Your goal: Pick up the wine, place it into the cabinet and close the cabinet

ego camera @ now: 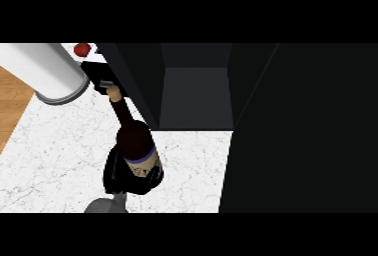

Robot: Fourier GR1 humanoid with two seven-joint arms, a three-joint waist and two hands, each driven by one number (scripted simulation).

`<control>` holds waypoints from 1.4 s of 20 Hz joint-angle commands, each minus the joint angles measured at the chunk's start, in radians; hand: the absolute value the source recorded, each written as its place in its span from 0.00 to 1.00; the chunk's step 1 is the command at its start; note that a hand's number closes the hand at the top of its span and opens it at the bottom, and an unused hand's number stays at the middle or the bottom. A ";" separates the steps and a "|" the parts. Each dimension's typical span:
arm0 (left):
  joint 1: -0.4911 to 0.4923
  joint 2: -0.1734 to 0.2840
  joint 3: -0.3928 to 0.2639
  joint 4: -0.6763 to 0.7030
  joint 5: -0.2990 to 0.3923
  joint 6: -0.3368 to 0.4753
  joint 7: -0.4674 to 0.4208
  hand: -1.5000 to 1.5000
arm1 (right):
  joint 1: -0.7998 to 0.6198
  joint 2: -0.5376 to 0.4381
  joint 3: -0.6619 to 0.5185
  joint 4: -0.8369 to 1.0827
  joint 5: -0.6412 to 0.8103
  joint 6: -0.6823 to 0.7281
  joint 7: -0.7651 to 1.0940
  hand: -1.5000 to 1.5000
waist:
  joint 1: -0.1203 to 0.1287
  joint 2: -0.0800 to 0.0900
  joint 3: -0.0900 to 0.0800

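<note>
The wine bottle (133, 137) is dark, with a tan-topped neck and a blue-edged label. It leans with its neck toward the upper left, just left of the cabinet's opening. My left hand (118, 175) is curled round the bottle's lower body and hides its base; the grey forearm comes in from the lower edge. The black cabinet (196, 95) stands open, showing a dark grey inside. Its door (303, 125) fills the right side of the view. A black object stands at the upper left, beside the bottle's neck, next to a large pale cylinder.
The white marble counter (52, 150) spreads under and left of the bottle. A small red object (83, 48) sits at the far upper left. A wooden surface (11, 100) shows past the counter's left edge.
</note>
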 commanded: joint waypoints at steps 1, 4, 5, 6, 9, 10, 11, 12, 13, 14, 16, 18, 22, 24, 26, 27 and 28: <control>-0.003 -0.004 -0.124 -0.077 0.054 0.135 0.032 1.00 | 0.021 -0.014 -0.040 -0.026 -0.088 0.020 0.001 0.00 | -0.002 0.001 0.000; -0.029 -0.004 -0.176 -0.029 0.107 0.186 -0.010 1.00 | 0.017 -0.006 0.013 -0.111 -0.038 -0.019 0.078 0.00 | -0.005 0.001 -0.001; -0.009 -0.004 -0.189 -0.097 0.113 0.232 0.048 1.00 | 0.006 -0.009 0.009 -0.079 -0.027 -0.019 0.071 0.00 | -0.002 0.001 0.000; -0.062 -0.004 -0.200 0.019 0.140 0.227 -0.027 1.00 | 0.073 0.013 0.050 -0.075 -0.017 0.008 -0.004 0.00 | -0.006 0.001 0.000; -0.071 -0.004 -0.284 0.026 0.217 0.303 -0.055 1.00 | 0.028 -0.002 0.029 -0.011 -0.017 0.016 -0.014 0.00 | -0.006 0.002 -0.001; -0.027 -0.004 -0.229 -0.102 0.166 0.299 0.044 1.00 | -0.020 -0.013 -0.035 0.038 -0.058 0.015 -0.029 0.00 | 0.001 0.001 0.000; -0.109 -0.004 -0.220 0.005 0.211 0.317 0.005 1.00 | 0.016 -0.046 -0.088 -0.041 -0.130 0.034 0.019 0.00 | -0.006 0.002 0.000; -0.096 -0.004 -0.206 0.090 0.218 0.238 -0.067 1.00 | 0.046 -0.049 -0.105 -0.015 -0.147 0.062 -0.024 0.00 | -0.006 0.002 0.000; -0.086 -0.004 -0.267 0.028 0.228 0.321 -0.046 1.00 | 0.026 -0.044 -0.094 -0.036 -0.133 0.043 0.004 0.00 | -0.005 0.002 0.000; -0.127 -0.004 -0.254 0.093 0.235 0.309 -0.078 1.00 | 0.013 -0.034 -0.074 0.011 -0.109 0.044 -0.014 0.00 | -0.005 0.002 0.000; -0.177 -0.004 -0.238 0.141 0.279 0.309 -0.075 1.00 | -0.031 -0.032 -0.073 -0.011 -0.100 0.009 0.040 0.00 | -0.005 0.002 -0.001; -0.139 -0.004 -0.286 0.203 0.279 0.269 -0.166 1.00 | -0.008 -0.001 -0.007 -0.017 -0.046 0.002 0.017 0.00 | -0.005 0.002 -0.001; -0.280 -0.004 -0.276 0.276 0.349 0.295 -0.170 1.00 | 0.049 -0.022 -0.036 -0.046 -0.082 0.035 0.009 0.00 | -0.009 0.002 -0.001; -0.326 -0.004 -0.293 0.268 0.377 0.326 -0.169 1.00 | -0.017 -0.016 -0.041 -0.010 -0.076 0.004 0.034 0.00 | -0.009 0.003 -0.001; -0.340 -0.004 -0.259 0.353 0.357 0.256 -0.199 1.00 | 0.075 -0.022 -0.040 -0.048 -0.086 0.051 -0.014 0.00 | -0.010 0.002 -0.001; -0.364 -0.004 -0.360 0.336 0.443 0.353 -0.255 1.00 | 0.056 -0.019 -0.048 -0.027 -0.113 0.043 -0.003 0.00 | -0.015 0.003 -0.001; -0.412 -0.004 -0.262 0.393 0.398 0.295 -0.208 1.00 | 0.042 -0.020 -0.056 0.018 -0.084 0.056 -0.057 0.00 | -0.011 0.003 -0.001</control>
